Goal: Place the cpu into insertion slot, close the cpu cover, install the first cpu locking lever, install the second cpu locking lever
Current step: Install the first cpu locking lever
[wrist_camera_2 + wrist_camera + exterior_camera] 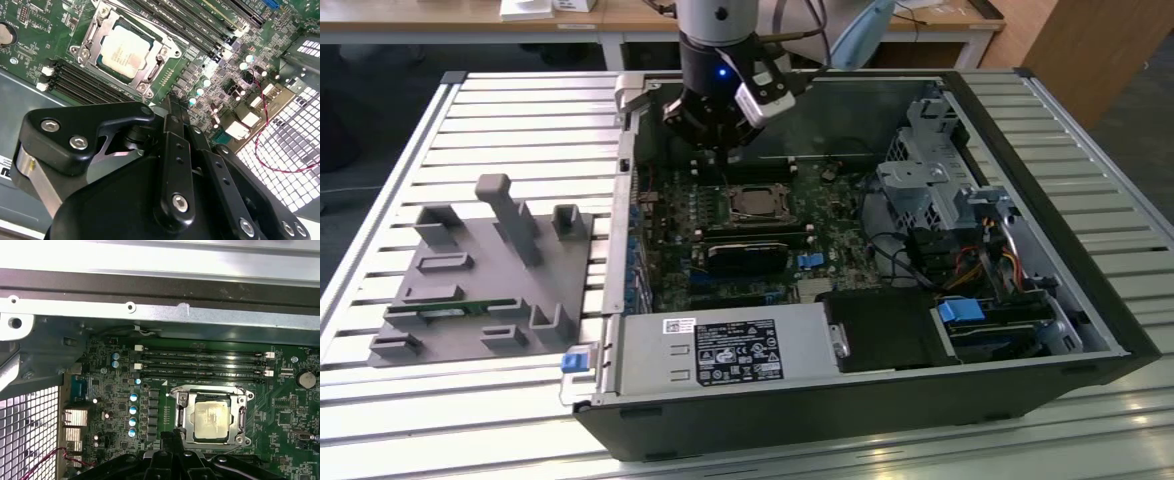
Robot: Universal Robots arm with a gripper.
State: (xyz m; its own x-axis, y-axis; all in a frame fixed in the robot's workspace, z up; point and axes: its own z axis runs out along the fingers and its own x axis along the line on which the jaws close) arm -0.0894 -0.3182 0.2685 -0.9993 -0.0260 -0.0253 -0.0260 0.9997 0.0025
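Observation:
The cpu, a square chip with a dull silver top, lies flat in the insertion slot on the green motherboard. The cpu cover, a silvery frame, lies down around it, and the chip's top shows through its window. Thin metal lever rods run along the frame's sides; I cannot tell whether they are latched. My gripper hangs just beside the socket, near the case's far wall. Its black fingers are pressed together with nothing between them.
The open computer case lies on a slatted table. Long black memory slots run beside the socket. A power supply sits at the near side and a drive cage on the exterior view's right. A grey fixture stands outside the case.

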